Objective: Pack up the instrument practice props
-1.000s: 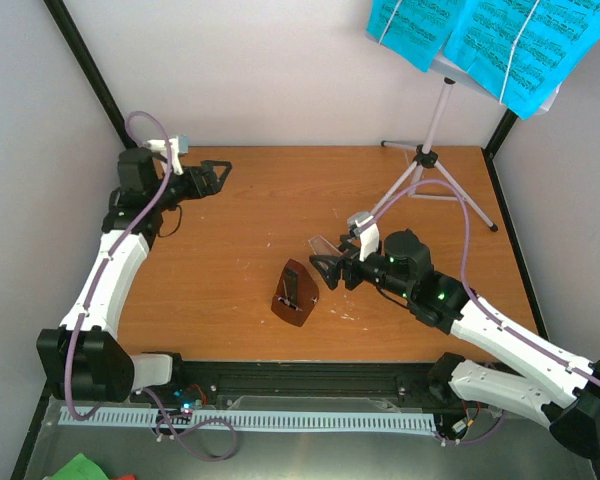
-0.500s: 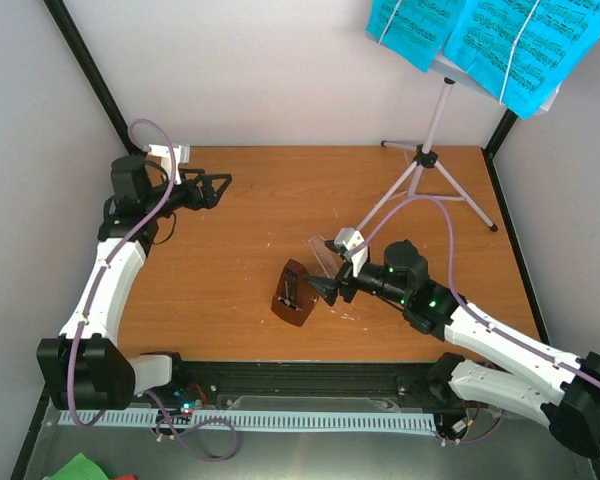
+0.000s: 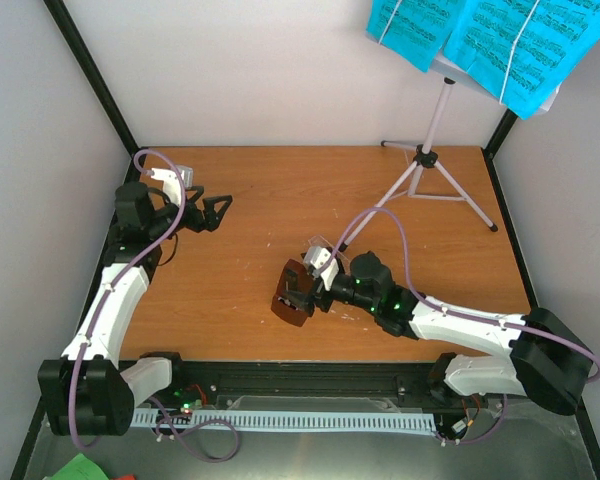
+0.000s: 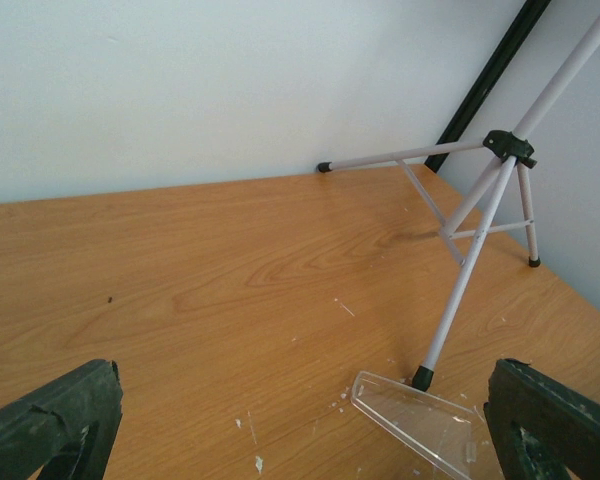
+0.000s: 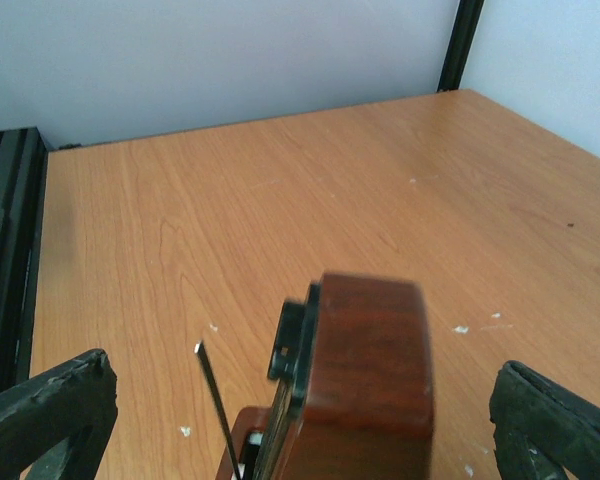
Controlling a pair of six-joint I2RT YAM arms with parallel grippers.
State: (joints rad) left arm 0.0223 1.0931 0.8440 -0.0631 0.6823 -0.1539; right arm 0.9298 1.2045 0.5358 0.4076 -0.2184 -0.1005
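The dark red-brown metronome (image 3: 288,303) stands near the table's front middle without its cover. Its pendulum rod (image 5: 216,402) is exposed. The clear cover (image 3: 321,246) lies flat on the table behind it and also shows in the left wrist view (image 4: 427,423). My right gripper (image 3: 304,286) is open, with one finger on each side of the metronome (image 5: 365,390). My left gripper (image 3: 216,208) is open and empty at the back left. The silver tripod stand (image 3: 426,160) stands at the back right, with cyan sheet-music pages (image 3: 485,42) on its desk.
The stand's legs (image 4: 465,275) spread over the back right of the wooden table (image 3: 250,240). Black frame posts (image 3: 90,75) rise at the back corners, and white walls close in three sides. Small white flecks lie on the wood near the cover.
My right gripper has moved left from beside the clear cover to the metronome and now straddles it. My left gripper has shifted slightly toward the front, still open.
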